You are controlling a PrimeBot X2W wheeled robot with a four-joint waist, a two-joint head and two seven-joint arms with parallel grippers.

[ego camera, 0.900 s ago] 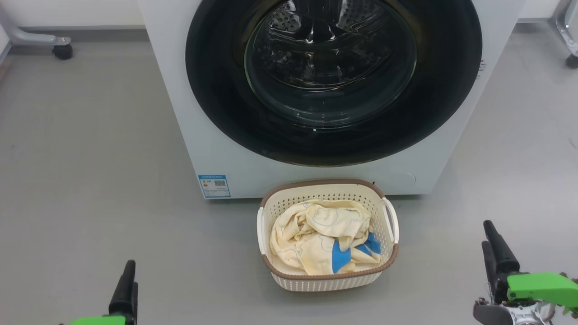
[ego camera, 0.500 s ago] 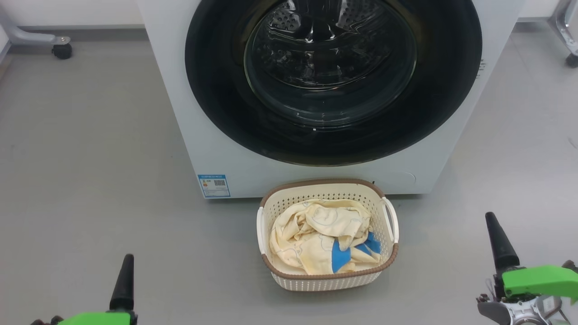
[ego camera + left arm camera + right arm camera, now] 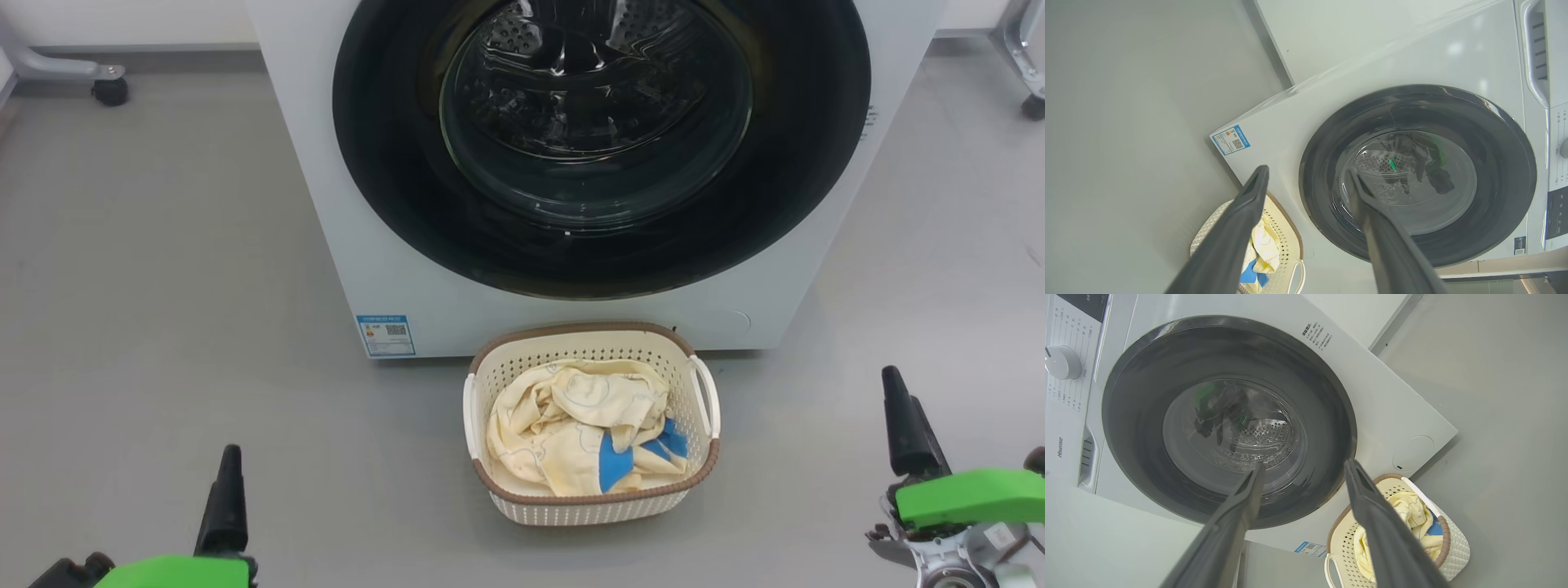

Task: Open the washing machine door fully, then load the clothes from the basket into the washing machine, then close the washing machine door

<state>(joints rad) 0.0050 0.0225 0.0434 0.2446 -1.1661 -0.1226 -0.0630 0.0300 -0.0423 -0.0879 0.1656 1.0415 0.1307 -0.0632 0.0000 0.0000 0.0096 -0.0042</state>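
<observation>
A white washing machine (image 3: 392, 261) stands on a grey floor (image 3: 163, 286) with the washing machine door (image 3: 384, 163) closed flush against its front panel. The door's wide glossy black rim rings a domed glass centre, through which the perforated steel drum (image 3: 522, 33) can be seen. A blue sticker (image 3: 385, 335) marks the lower left corner of the front panel. To the right of it, just in front of the machine's bottom edge, the basket (image 3: 588, 508) sits on the floor, cream and perforated, with a brown rim and white side handles. The clothes (image 3: 563, 425) lie crumpled inside it, pale yellow fabric with thin line drawings and bright blue patches, covering most of the basket's bottom. The left end effector (image 3: 1307, 171) hangs over the floor on the near left side, well apart from the basket. Its two long dark fingers are spread wide with nothing between them, pointing toward the machine. The right end effector (image 3: 1304, 464) is poised on the near right side, also well clear of the basket, its fingers likewise parted wide and empty and aimed at the door's lower rim. Neither touches the door, the basket or the fabric. The right wrist view takes in a round white dial (image 3: 1061, 361) on the control strip beside the door. A wheeled metal leg (image 3: 108, 88) rests on the floor by the far wall, off to the machine's left.
</observation>
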